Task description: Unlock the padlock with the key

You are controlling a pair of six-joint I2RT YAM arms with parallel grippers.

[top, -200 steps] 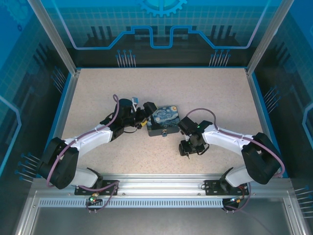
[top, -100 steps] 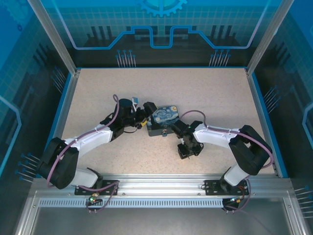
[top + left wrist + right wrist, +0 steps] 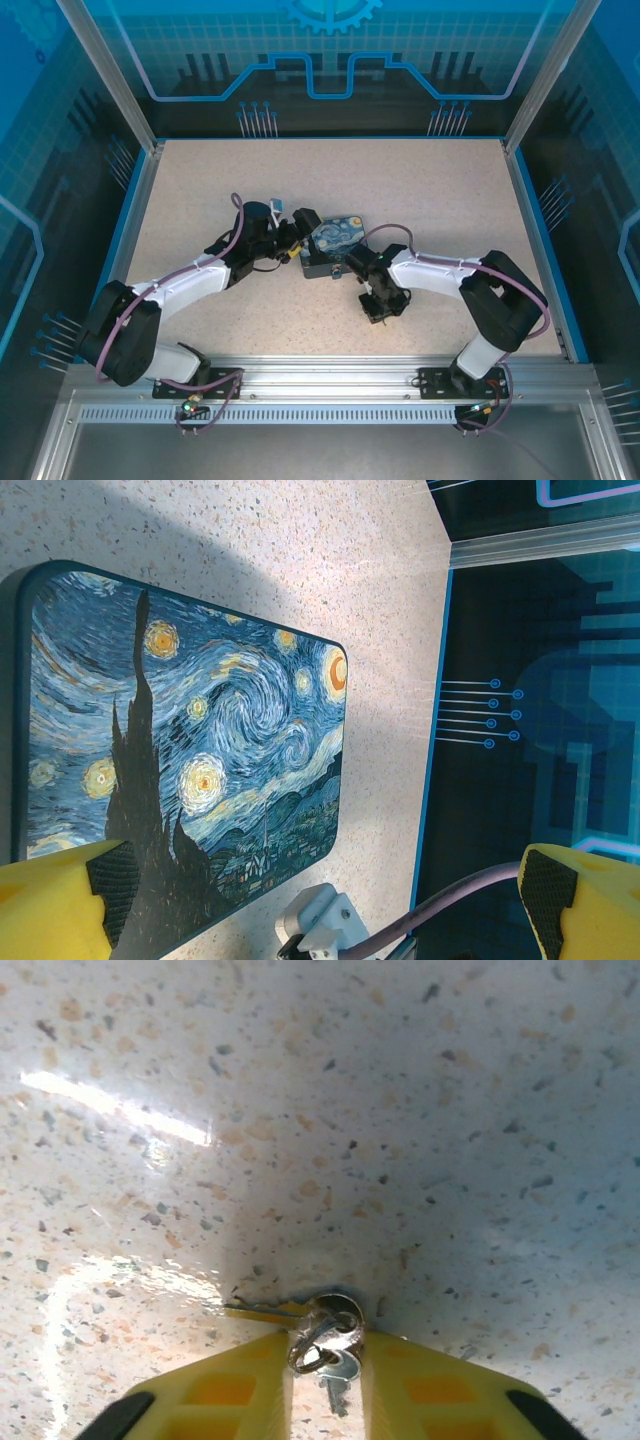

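Your right end effector (image 3: 325,1345) has turned slightly beside the box (image 3: 200,730) and now pinches the key (image 3: 265,1310), which lies on the table (image 3: 420,190) toward its near edge, ready for lifting. Your left end effector (image 3: 328,885) gapes wide above the box, not touching it.

Key (image 3: 262,1309): thin, brass-coloured, laid flat on the desk (image 3: 400,1110), blade stuck out sideways just beyond the jaw tips.
Key head: threaded on a silvery ring (image 3: 312,1352), seen between the jaws.

I count one box (image 3: 200,750) printed with a starry night, one small blue padlock (image 3: 338,268), one brass key (image 3: 255,1309), one silvery key (image 3: 338,1380) and one key ring (image 3: 318,1345).
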